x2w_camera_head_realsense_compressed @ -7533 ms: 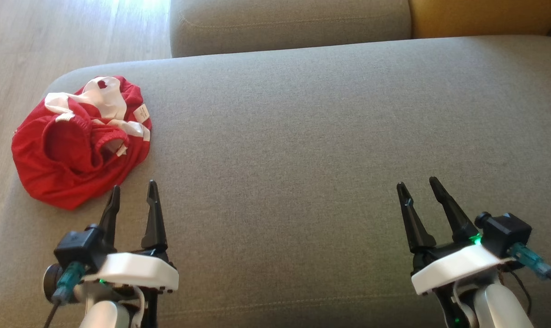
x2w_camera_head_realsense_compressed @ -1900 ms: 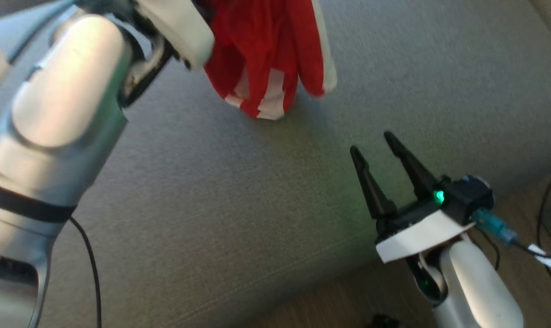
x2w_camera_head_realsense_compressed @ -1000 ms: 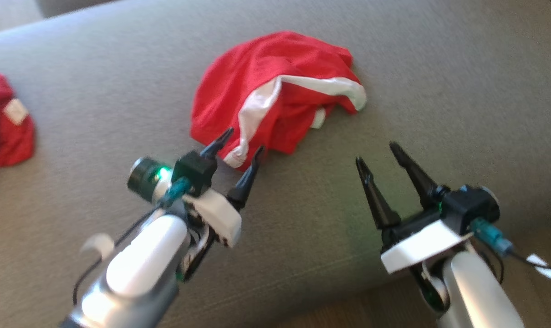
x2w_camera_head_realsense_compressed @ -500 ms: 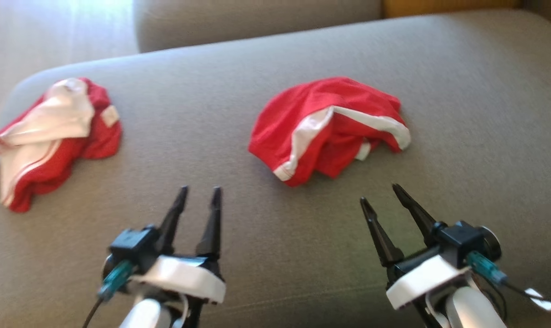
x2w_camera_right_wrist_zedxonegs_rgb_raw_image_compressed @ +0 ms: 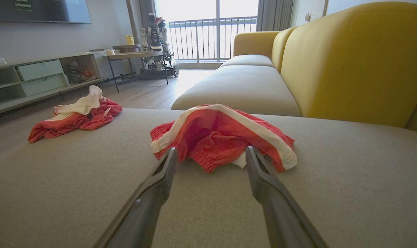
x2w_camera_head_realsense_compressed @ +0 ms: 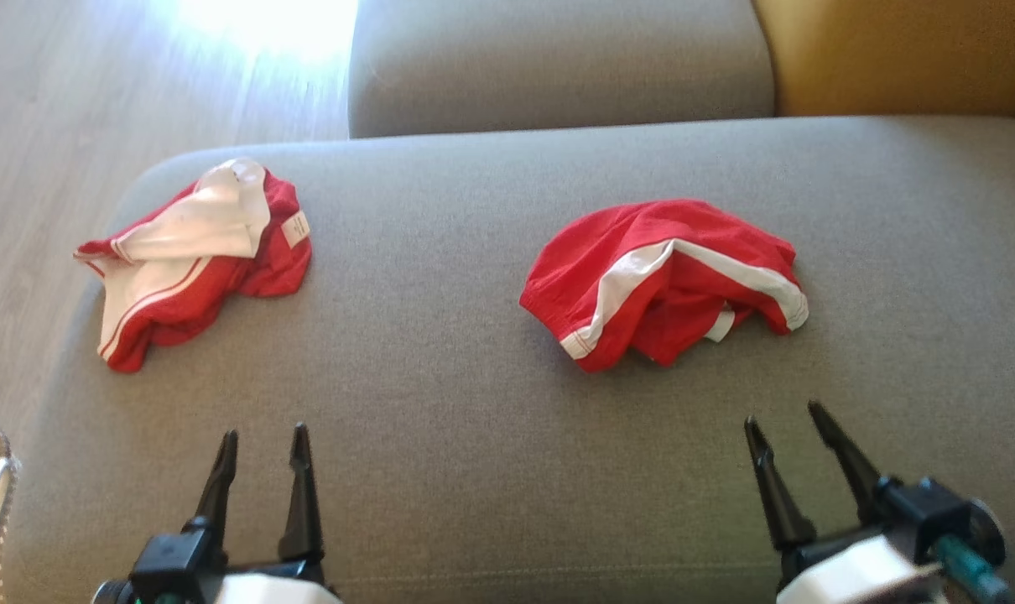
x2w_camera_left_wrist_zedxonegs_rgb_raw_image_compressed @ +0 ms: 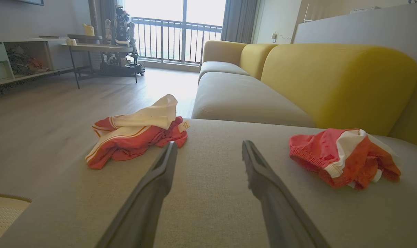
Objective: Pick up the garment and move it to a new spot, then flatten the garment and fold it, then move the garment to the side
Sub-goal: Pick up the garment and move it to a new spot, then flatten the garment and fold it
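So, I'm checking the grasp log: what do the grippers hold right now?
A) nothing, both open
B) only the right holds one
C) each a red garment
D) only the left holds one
A: the left gripper and right gripper stand open over the cushion, short of the middle garment.

The single red heap at the left end of the sofa seat point(x2w_camera_head_realsense_compressed: 440, 394) is now two pieces. One red garment point(x2w_camera_head_realsense_compressed: 663, 281), which hung from the raised left claw point(x2w_camera_head_realsense_compressed: 264, 432) moments ago, lies crumpled mid-seat, let go. The other garment point(x2w_camera_head_realsense_compressed: 193, 260), left behind, shows more white. The left claw is back at the near edge, jaws apart and empty.
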Motion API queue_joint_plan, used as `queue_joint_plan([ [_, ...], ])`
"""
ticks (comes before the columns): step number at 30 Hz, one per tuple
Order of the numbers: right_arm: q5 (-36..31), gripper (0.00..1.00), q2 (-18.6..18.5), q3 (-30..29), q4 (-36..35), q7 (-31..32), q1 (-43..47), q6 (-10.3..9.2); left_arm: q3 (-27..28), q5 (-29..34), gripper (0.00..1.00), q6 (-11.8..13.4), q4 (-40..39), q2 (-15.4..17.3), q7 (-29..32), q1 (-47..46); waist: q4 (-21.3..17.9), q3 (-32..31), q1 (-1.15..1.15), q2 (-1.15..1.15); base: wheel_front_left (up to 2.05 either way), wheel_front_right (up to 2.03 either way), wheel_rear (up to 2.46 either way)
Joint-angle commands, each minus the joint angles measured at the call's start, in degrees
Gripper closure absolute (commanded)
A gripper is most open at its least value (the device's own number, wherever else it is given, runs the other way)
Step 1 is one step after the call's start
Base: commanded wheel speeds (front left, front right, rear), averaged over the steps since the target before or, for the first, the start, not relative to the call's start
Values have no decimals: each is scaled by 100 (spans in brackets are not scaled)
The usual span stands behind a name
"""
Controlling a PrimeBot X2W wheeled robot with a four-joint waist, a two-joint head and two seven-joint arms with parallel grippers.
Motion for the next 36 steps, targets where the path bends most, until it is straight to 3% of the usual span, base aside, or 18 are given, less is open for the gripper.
queue_joint_plan([
  [1, -32, 0, 1, 147, -228, -54, -23, -1, 297, 143, 0, -8, -239, -65, -70, -99, 32, -74, 0, 0, 0, 0, 0],
  [12, 15, 0, 1, 211, -358, -54, 61, -1, 495, 607, 0, -167, -191, -102, -70, 139, -9, -122, 0, 0, 0, 0, 0],
  [36, 172, 0, 1, 259, -350, -54, -10, -1, 392, 532, 0, -236, 185, -113, -70, -62, -57, 1, 0, 0, 0, 0, 0],
])
